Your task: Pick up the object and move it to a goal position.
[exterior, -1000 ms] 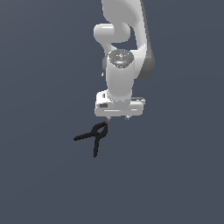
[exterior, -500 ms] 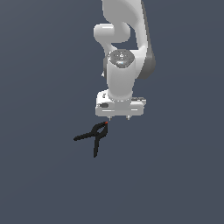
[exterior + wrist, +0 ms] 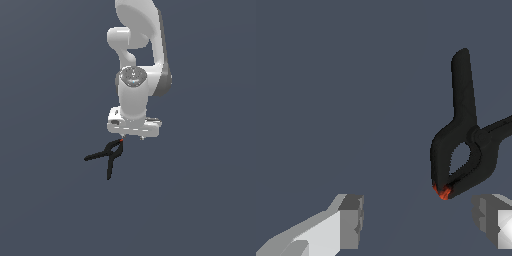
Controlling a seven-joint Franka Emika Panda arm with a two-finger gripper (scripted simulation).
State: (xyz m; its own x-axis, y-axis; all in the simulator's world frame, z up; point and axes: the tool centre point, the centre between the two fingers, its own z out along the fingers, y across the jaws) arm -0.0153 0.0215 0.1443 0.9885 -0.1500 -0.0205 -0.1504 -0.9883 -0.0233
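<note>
Colours as I read them from my station. Spring clamp (image 3: 107, 156): matte black all over, with a small red-orange tip. Claw (image 3: 418, 220): white body, mid-grey finger pads (image 3: 352, 220). Arm (image 3: 135, 95): glossy white shells, dark grey at the joint sides, a silvery metallic disc on the wrist face. Counter (image 3: 45, 200): uniform slate blue-grey, no pattern or markings that I can see.
</note>
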